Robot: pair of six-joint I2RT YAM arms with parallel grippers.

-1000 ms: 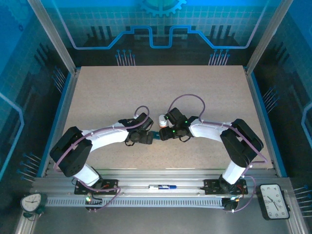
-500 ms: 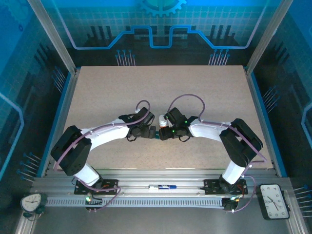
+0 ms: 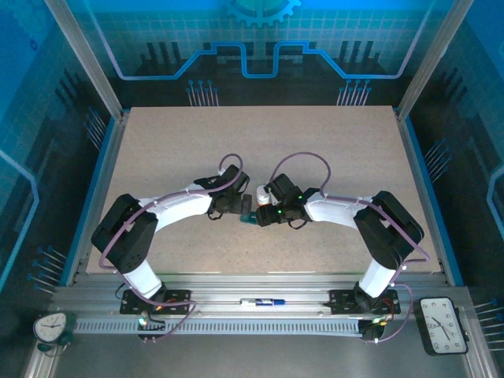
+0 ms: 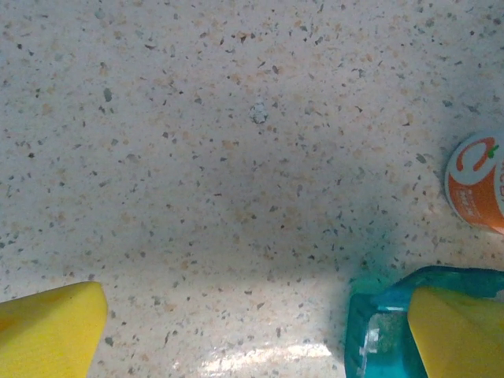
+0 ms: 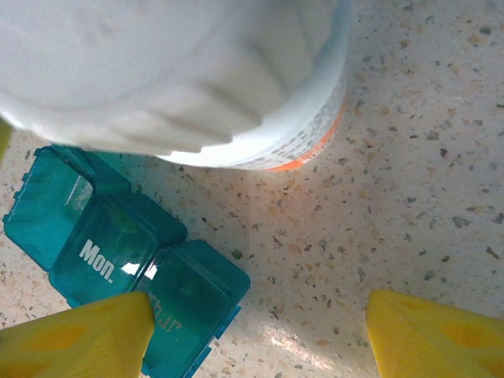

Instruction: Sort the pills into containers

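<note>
Top external view has the speckled table (image 3: 331,157) with both arms bent inward, so the left arm (image 3: 177,209) and right arm (image 3: 339,209) meet near its middle. Just behind their heads stands a white-capped bottle (image 5: 173,71) with an orange label, apparently upright, though the close view cuts it off.

Touching or just beside the bottle's foot lies the pill box (image 5: 118,236), a short teal strip of square cells, see-through and glossy, one lid printed "Mon." The lids look shut, and the tint hides whether anything lies inside.

The left gripper (image 4: 256,307) is spread wide over bare table, one yellow finger above the end of the box. The right gripper (image 5: 260,315) also has its fingers apart with table and the box's end cell between them, one finger (image 5: 79,335) over the box's near corner cell.

The step in hand is likely getting a lid open. Done well, one gripper pins the light box flat while the other catches a lid edge and lifts gently. The box will probably slide on this smooth top. The bottle is close enough to be knocked over by a careless sweep.
</note>
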